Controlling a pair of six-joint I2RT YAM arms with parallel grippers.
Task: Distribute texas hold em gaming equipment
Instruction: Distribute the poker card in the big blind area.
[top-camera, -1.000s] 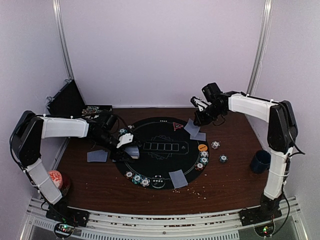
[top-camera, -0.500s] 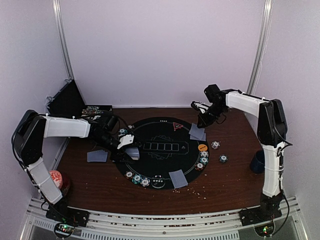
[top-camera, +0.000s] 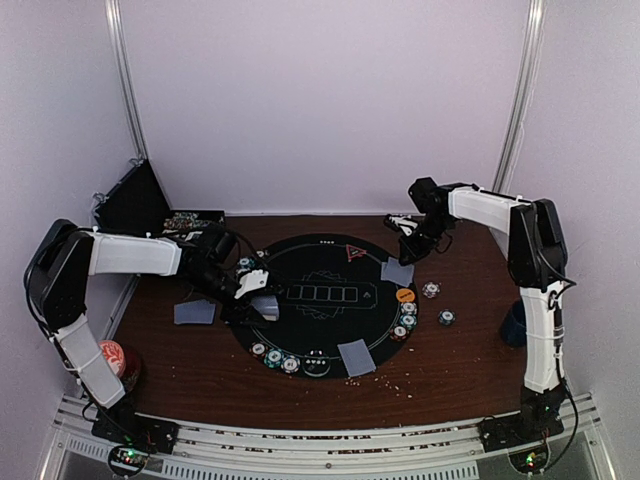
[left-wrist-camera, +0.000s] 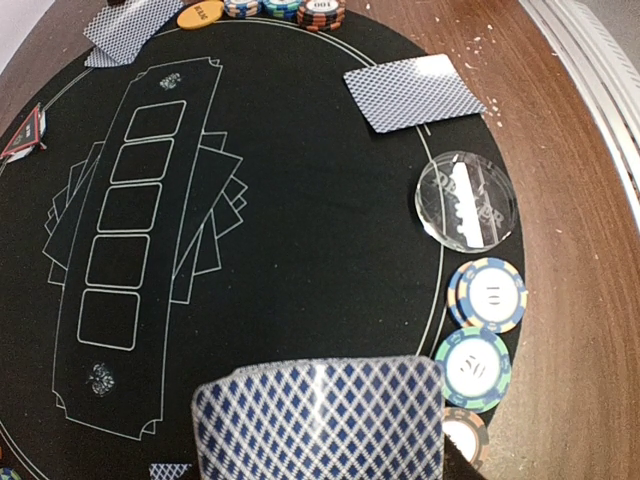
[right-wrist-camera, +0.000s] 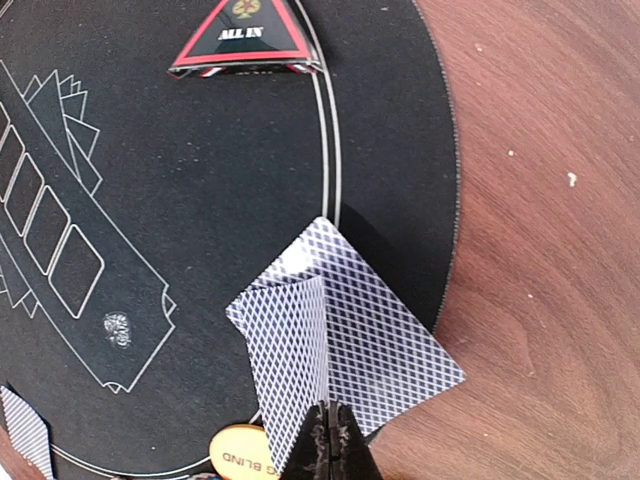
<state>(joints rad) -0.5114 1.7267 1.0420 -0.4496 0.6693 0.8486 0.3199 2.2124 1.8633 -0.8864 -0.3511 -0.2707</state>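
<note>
Now, left hand (top-camera: 250, 291) pinching back-up cards (left-wrist-camera: 320, 420), long axis unclear, right hand (right-wrist-camera: 328, 445) pressed together

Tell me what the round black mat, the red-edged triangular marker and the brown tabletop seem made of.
Round black mat: probably felt or rubber-backed fabric; matte, finely grained, with printed white lines.
Red-edged triangular marker: likely hard plastic or acrylic; glossy, with a bright glint along its rim.
Brown tabletop: wood or wood-look laminate; visible grain and a slight sheen.
</note>
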